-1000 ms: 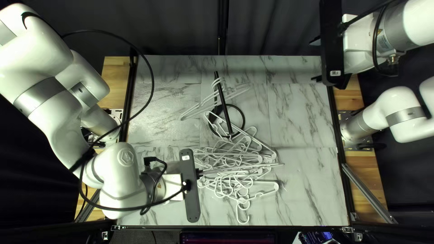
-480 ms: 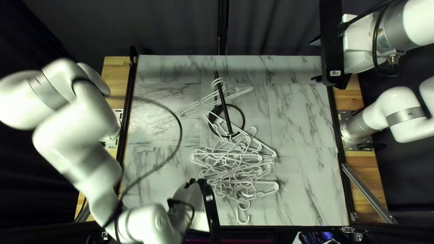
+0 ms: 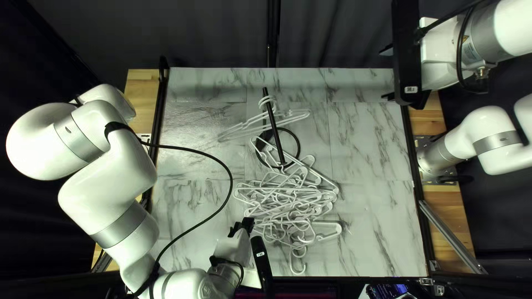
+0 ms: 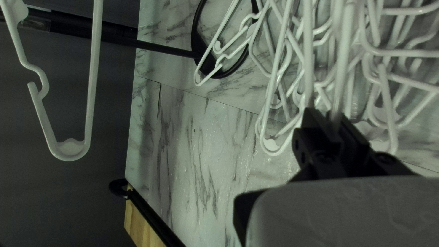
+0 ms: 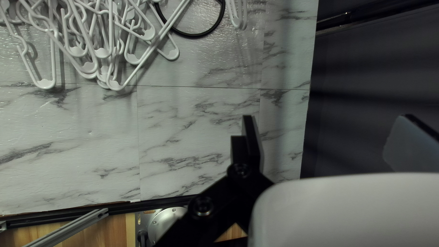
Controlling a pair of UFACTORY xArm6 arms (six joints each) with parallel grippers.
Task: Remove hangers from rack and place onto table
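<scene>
Towards the near edge of the worktop [image 3: 366,221], here's a tangled heap of hangers [image 4: 271,145] with the left gripper [image 4: 330,120] right at its side, a pale bar lined up with its jaws, and whether they're clamped on it I can't tell! We look well into the unloading, a few hangers [image 4: 93,68] hanging on the rack [image 3: 275,130] near the far edge, so the next move probably wants a clean exit from the heap, then a swing to the rack. Over at the right edge, the right gripper [image 5: 327,120] has its jaws wide apart, empty.
</scene>
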